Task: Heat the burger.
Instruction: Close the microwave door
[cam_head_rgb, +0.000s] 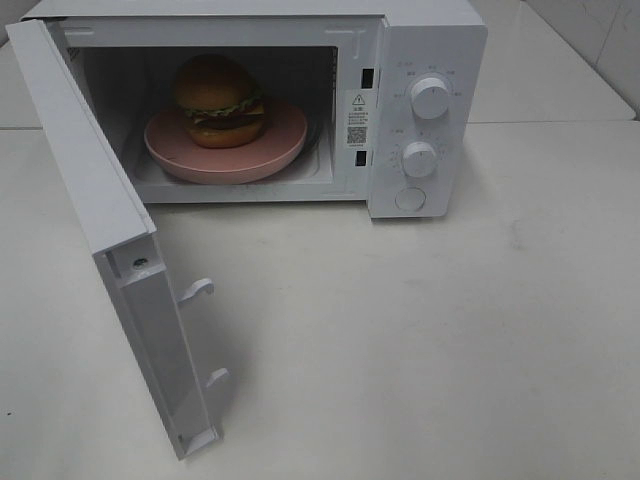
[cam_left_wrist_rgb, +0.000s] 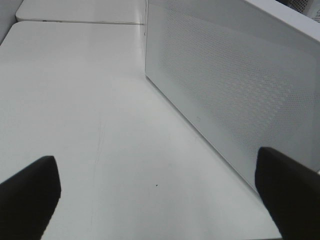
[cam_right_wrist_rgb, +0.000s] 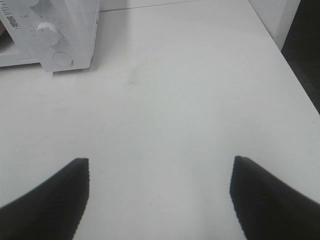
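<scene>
The burger (cam_head_rgb: 219, 100), with a golden-brown bun, lettuce and a dark patty, sits on a pink plate (cam_head_rgb: 270, 155) inside the white microwave (cam_head_rgb: 425, 40). The microwave door (cam_head_rgb: 110, 230) stands swung wide open toward the front left. Neither arm shows in the exterior high view. My left gripper (cam_left_wrist_rgb: 157, 192) is open over bare table beside the door's outer perforated face (cam_left_wrist_rgb: 235, 95). My right gripper (cam_right_wrist_rgb: 160, 192) is open with nothing between its fingers, over the table well apart from the microwave's control panel (cam_right_wrist_rgb: 50, 35).
Two white knobs (cam_head_rgb: 430, 97) (cam_head_rgb: 419, 159) and a round door button (cam_head_rgb: 410, 198) sit on the microwave's right panel. The white table (cam_head_rgb: 450, 340) spreads in front and to the right. A table edge and dark gap (cam_right_wrist_rgb: 300, 55) lie off to the side in the right wrist view.
</scene>
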